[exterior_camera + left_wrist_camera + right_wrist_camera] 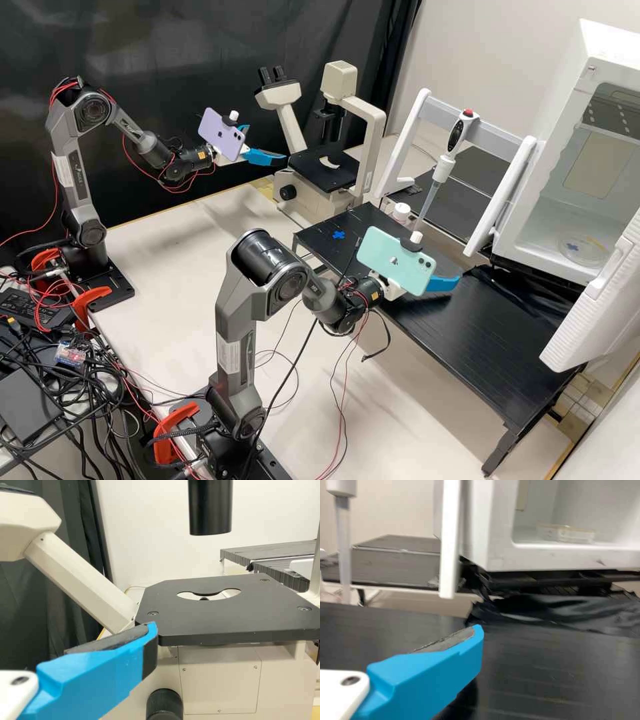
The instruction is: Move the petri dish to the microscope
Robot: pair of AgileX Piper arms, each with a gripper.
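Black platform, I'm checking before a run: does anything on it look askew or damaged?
The black sheeting below the open white cabinet looks odd: it lies crumpled at the edge of the black platform, not flat.

High view: 1 black-and-white pipette with a red button and translucent tip hangs tilted on the grey crossbar of 1 white-legged stand. Near the tip: 1 small round white container. On the low black ridged table, 1 flat blue cross mark. Crumpled shiny black sheeting at the table's edge. 1 black fabric curtain hangs behind the bench.
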